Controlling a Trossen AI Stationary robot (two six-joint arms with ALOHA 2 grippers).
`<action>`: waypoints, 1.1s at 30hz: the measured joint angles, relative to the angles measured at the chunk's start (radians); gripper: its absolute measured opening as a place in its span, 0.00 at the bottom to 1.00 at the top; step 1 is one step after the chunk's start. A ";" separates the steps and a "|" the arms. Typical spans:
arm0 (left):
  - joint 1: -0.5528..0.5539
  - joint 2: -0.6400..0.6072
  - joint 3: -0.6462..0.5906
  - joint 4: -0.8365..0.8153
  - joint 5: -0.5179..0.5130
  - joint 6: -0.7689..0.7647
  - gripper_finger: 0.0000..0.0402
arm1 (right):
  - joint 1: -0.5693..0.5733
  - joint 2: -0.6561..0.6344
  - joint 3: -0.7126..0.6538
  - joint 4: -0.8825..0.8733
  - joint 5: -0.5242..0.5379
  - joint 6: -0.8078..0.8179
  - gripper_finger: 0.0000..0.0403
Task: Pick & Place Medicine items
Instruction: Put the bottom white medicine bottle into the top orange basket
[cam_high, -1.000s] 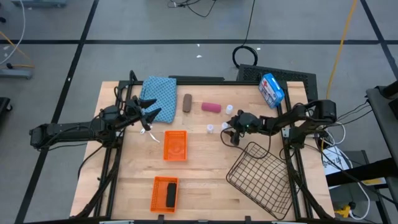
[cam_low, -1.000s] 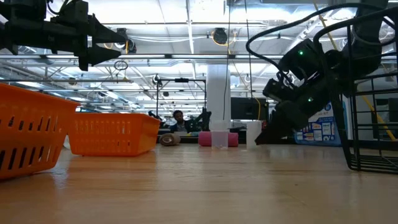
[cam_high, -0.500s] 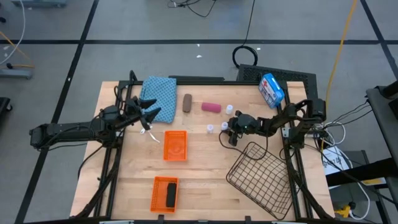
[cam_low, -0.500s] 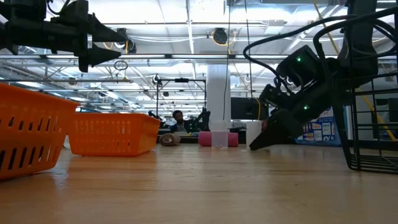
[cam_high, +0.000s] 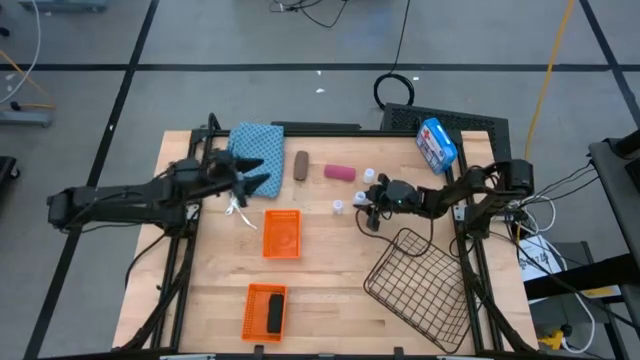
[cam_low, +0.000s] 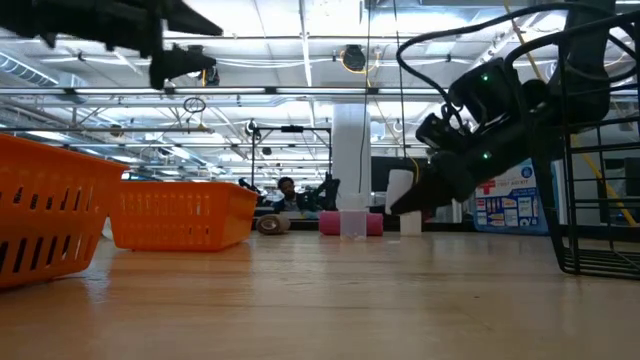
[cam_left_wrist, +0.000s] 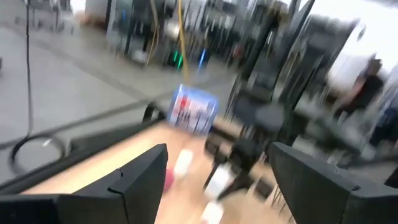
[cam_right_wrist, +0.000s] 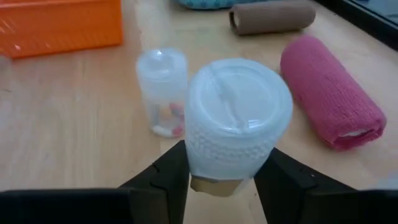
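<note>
Starting at the left, our left hand (cam_high: 258, 177) hangs above the far-left part of the bench (cam_high: 330, 290), fingers spread wide and holding nothing, over the edge of a soft blue-green cloth (cam_high: 255, 148). Near the front edge, the slotted orange plastic tray (cam_high: 266, 311) already holds the black cylinder (cam_high: 273, 312), so we judge one medicine item placed. The second orange tray (cam_high: 282, 234), mid-bench, looks empty. Still loose on the pale wooden bench are the brown cylinder (cam_high: 302, 166), a matte roll, and the pink cylinder (cam_high: 339, 173), which looks fuzzy and fabric-like in the right wrist view. Two small translucent white vials remain standing: one (cam_high: 338, 207) near the middle and one (cam_high: 369, 174) farther back. Our right hand (cam_high: 371, 207) has closed on the third vial (cam_right_wrist: 237, 121), a ribbed, round-capped plastic pot, which the level view shows raised just off the bench. The black wire basket (cam_high: 420, 285) at the near right stands upright and empty, and the glossy blue-and-white box (cam_high: 436, 143) sits far right. Most of the job is still ahead.
</note>
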 joint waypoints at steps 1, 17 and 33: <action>-0.003 0.049 0.049 -0.049 0.000 0.017 0.73 | 0.007 -0.002 0.002 0.000 -0.011 0.000 0.35; -0.065 0.783 0.645 -0.330 0.234 0.279 0.73 | 0.141 -0.002 0.135 -0.037 -0.050 -0.073 0.37; -0.161 1.146 0.920 -0.479 0.189 0.397 0.73 | 0.148 -0.002 0.137 -0.080 -0.048 -0.092 0.36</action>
